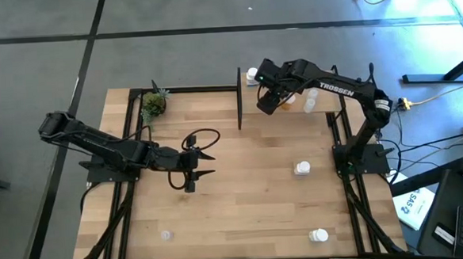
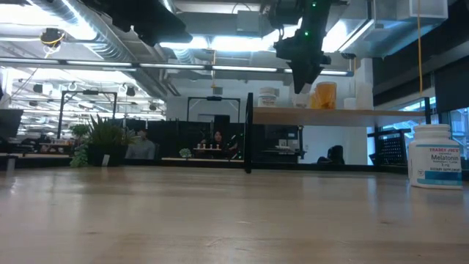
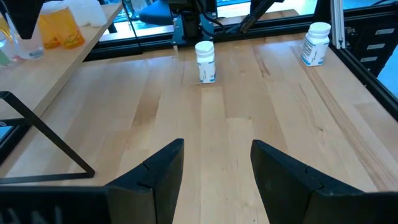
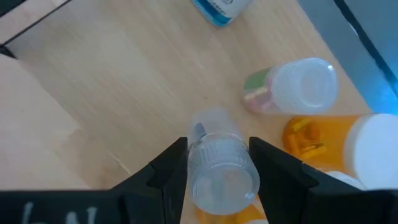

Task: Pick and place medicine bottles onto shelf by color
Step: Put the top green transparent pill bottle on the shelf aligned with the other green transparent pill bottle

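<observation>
Right gripper (image 4: 217, 163): above the shelf (image 1: 289, 91) at the table's far right, fingers clamped on a clear bottle (image 4: 219, 163) that stands upright between them, its cap toward the wrist camera.
Shelf contents: an orange bottle (image 4: 348, 144) with a white cap and a clear bottle with coloured contents (image 4: 292, 90) stand just beside the held one; a white bottle with a blue label (image 4: 219, 7) stands farther along the board. In the low view a white bottle (image 2: 268, 97) and an orange one (image 2: 324, 95) stand on the board, either side of the gripper.
Left gripper (image 1: 199, 160): over the middle of the table, fingers apart, nothing between them.
Bottles on the table: a white bottle (image 1: 302, 169) near the right arm's base, another white one (image 1: 319, 236) nearer the front edge, and a small clear one (image 1: 166, 236) at the front left.
Potted plant (image 1: 153, 104): far left corner of the table.
</observation>
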You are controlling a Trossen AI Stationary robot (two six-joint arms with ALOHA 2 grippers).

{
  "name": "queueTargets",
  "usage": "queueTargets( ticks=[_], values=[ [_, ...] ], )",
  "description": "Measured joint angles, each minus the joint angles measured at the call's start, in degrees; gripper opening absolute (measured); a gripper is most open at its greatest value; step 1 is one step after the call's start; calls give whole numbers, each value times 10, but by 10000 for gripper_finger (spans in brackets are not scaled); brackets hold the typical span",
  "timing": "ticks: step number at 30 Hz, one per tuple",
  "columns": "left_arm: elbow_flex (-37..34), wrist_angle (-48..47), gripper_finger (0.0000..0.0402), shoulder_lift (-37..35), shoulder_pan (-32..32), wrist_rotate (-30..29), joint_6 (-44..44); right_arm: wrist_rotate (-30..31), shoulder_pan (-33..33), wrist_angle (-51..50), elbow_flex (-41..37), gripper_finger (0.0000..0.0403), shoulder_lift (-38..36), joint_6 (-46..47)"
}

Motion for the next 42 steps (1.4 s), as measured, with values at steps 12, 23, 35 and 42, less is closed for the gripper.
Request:
queueTargets(
  ticks=[12,23,35,42],
  values=[
    [0,0,180,0,0,0,-1,-4,0,-3,0,164,0,-2],
    [0,0,180,0,0,0,-16,-4,0,-2,0,164,0,-2],
    [0,0,180,0,0,0,-16,-15,0,-2,0,164,0,-16],
    [0,0,180,0,0,0,-15,-24,0,-3,0,164,0,-21]
  ],
)
